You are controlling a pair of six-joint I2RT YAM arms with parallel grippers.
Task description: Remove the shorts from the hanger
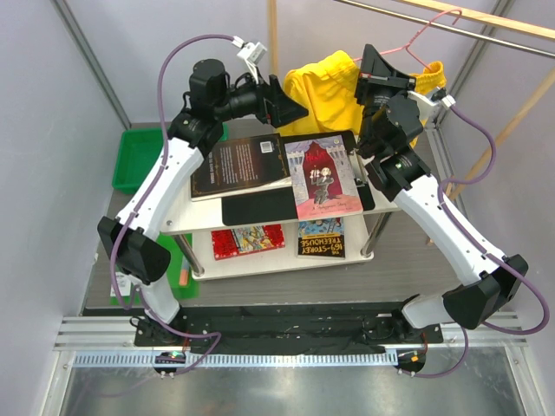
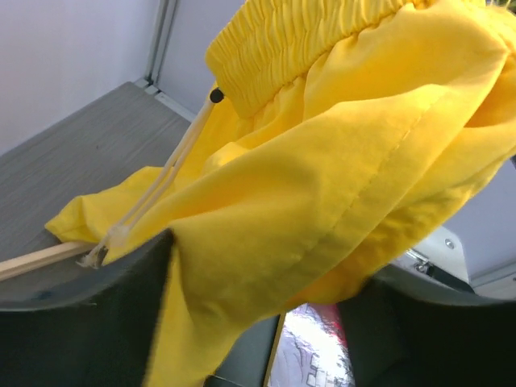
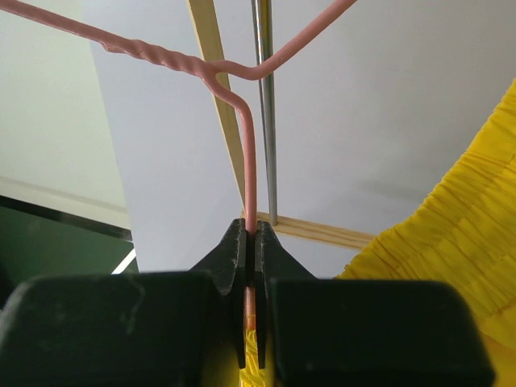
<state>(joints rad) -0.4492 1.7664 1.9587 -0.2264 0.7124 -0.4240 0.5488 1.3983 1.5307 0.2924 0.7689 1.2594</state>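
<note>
Two jobs are running: your right end effector [image 3: 250,242] is clamping the hanger [image 3: 251,161] wire, and your left end effector [image 2: 250,322] is gaping empty around the light, limp shorts [image 2: 363,161] hanging from it, probably gripping best at the gathered waistband [image 2: 298,40].

a robot lab cell: plain partition walls [image 1: 52,113], aluminium rail [image 1: 95,334] bearing 2 arms [image 1: 165,178].

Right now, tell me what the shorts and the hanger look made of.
The shorts: soft thin fabric, matte yellow; it folds and shows stitched seams and a gathered waistband. The hanger: thin wire, likely metal with a smooth pink coating; twisted at the neck.
</note>
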